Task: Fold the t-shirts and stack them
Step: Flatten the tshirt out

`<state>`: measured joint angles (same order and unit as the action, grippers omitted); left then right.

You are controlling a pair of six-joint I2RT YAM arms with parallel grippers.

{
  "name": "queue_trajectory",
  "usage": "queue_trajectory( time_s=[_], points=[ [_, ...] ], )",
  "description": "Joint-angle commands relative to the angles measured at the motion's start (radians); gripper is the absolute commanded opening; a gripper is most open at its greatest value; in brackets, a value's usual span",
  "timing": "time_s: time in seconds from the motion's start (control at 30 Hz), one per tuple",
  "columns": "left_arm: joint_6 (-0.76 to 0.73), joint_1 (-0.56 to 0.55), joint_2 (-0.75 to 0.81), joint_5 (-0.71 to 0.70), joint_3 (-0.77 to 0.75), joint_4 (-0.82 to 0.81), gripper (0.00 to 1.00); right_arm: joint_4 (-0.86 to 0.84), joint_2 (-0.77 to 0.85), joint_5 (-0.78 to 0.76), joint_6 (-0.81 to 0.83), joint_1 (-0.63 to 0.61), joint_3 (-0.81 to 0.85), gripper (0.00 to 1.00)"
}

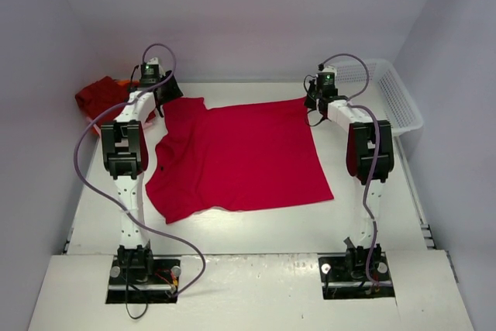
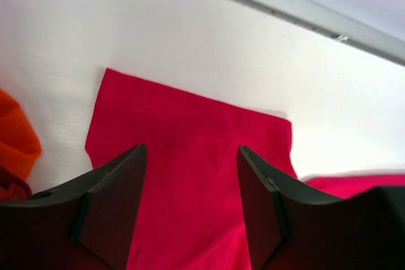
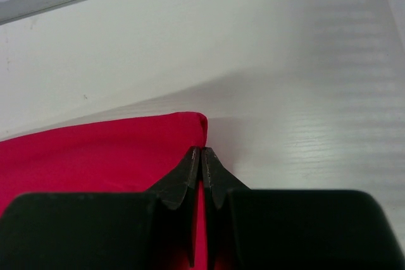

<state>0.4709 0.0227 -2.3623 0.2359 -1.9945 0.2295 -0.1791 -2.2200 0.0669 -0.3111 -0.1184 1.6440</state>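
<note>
One red t-shirt (image 1: pixel 240 156) lies spread flat across the middle of the table. My left gripper (image 1: pixel 165 89) hovers over its far left part, a sleeve. In the left wrist view that gripper (image 2: pixel 191 150) is open, with the flat red t-shirt (image 2: pixel 190 118) below and nothing between the fingers. My right gripper (image 1: pixel 312 101) is at the shirt's far right corner. In the right wrist view it (image 3: pixel 201 151) is shut on the edge of the t-shirt (image 3: pixel 95 150), and red cloth shows between the fingers. A crumpled pile of red t-shirts (image 1: pixel 101 98) sits at the far left.
A white mesh basket (image 1: pixel 391 94) stands at the far right against the wall. Orange-red cloth from the pile (image 2: pixel 16 137) shows at the left edge of the left wrist view. White walls close in the table on three sides.
</note>
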Motion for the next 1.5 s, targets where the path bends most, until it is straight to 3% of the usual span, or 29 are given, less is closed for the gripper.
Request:
queue_trajectory(
  time_s=[0.0, 0.8, 1.47],
  points=[
    [-0.018, 0.006, 0.031, 0.003, -0.055, -0.047, 0.54, -0.068, 0.01, -0.007, 0.01, 0.005, 0.004, 0.0],
    [-0.144, 0.01, -0.084, -0.014, -0.228, 0.014, 0.59, -0.077, 0.011, 0.014, 0.015, 0.005, -0.004, 0.0],
    [-0.163, -0.007, -0.103, -0.033, -0.173, 0.025, 0.6, -0.091, -0.006, 0.028, -0.002, 0.005, -0.012, 0.0]
  ],
)
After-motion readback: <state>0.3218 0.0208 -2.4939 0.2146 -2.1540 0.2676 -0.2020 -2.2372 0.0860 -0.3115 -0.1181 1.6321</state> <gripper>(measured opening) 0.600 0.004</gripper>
